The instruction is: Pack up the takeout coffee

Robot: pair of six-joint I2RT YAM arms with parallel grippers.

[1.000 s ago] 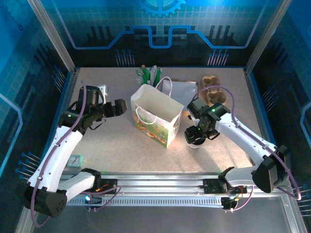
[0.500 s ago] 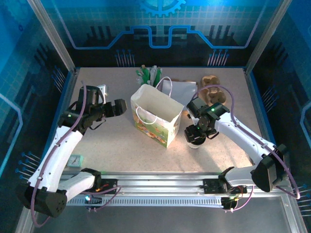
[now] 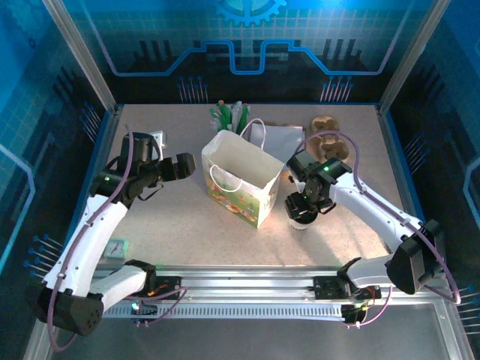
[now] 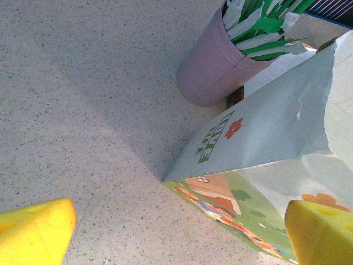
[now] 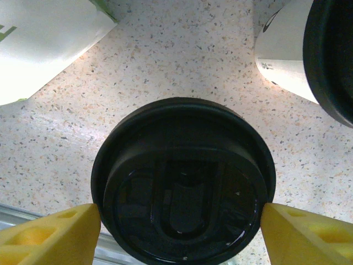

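Adjustment from the right gripper [image 5: 179, 232], settled over the takeout coffee [image 3: 303, 220] at the paper bag's [image 3: 240, 176] four o'clock, fingers wide flanking its black lid [image 5: 182, 182], grip impossible to confirm, no lift yet, left gripper [image 4: 177, 232] gaping.

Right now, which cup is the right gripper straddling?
The black-lidded coffee cup right of the bag, not the pink cup behind it.

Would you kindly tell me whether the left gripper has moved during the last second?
No. In the top view the left gripper keeps the same gap to the paper bag.
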